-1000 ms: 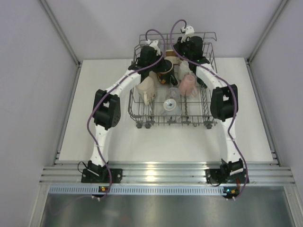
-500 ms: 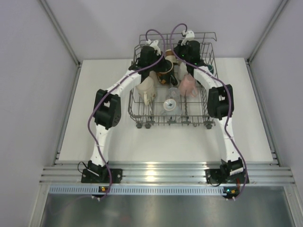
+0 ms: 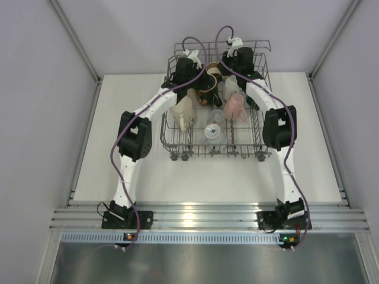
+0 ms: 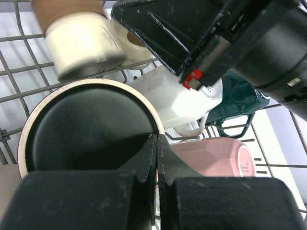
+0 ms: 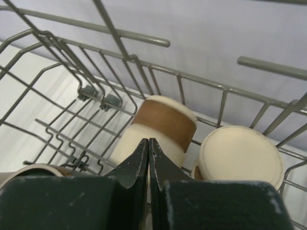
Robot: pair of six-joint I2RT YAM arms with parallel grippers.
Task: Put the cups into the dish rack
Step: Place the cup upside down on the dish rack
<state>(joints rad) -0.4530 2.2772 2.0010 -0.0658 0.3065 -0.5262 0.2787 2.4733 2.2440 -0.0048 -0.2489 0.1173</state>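
Note:
The dish rack sits mid-table with several cups in it. My left gripper is shut on the cream rim of the black mug inside the rack. A pink cup, a white mug and a dark green mug lie just beyond it. My right gripper is shut with nothing visible in it. It hangs over the brown-banded cup at the rack's back wall, beside an upturned cream cup.
A cream mug and a clear cup lie in the rack's near half. The rack's raised back wires stand close around my right gripper. Both arms crowd together over the rack's back. White walls enclose the table.
My right arm swung slightly left, then back right, staying over the rack's back. My left arm and the black mug have not visibly moved.

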